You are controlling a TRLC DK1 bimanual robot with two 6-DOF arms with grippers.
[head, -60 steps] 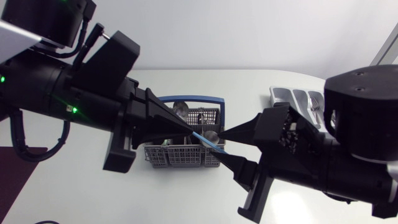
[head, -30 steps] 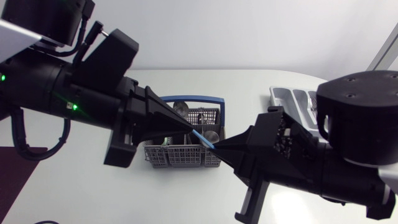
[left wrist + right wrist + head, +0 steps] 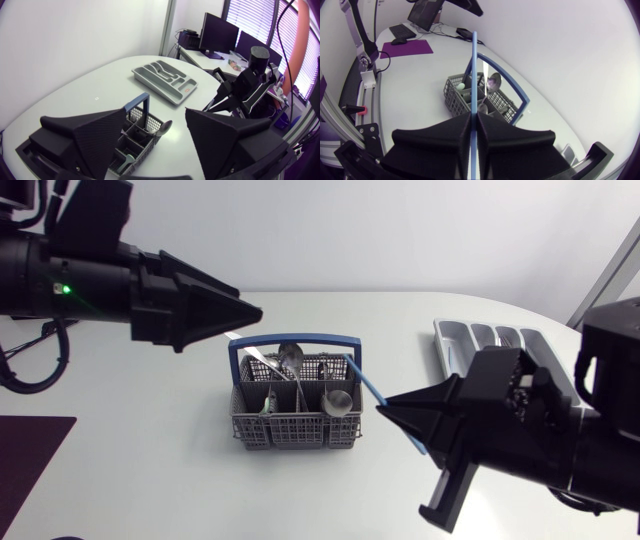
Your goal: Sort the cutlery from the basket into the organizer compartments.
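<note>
Cutlery sits in the grey basket [image 3: 290,442] with a blue handle, which stands near the middle of the white worktop [image 3: 150,450]. Two spoons [image 3: 290,358] show in its compartments, bowls up. The right gripper [image 3: 390,410] is just beside the basket's right side, and its fingers are pressed narrowly onto a thin blue utensil [image 3: 365,380] from both sides. The blue strip runs slantwise from the fingers toward the basket's right rim. Whether it touches the rim, and what kind of piece it is, cannot be told. The left gripper [image 3: 250,311] is above the basket's far left corner and apart from it. The left wrist view shows its fingers spread wide with nothing between them. The grey organizer [image 3: 470,338] lies well apart on the right, partly hidden behind the right arm, with cutlery in some of its compartments.
</note>
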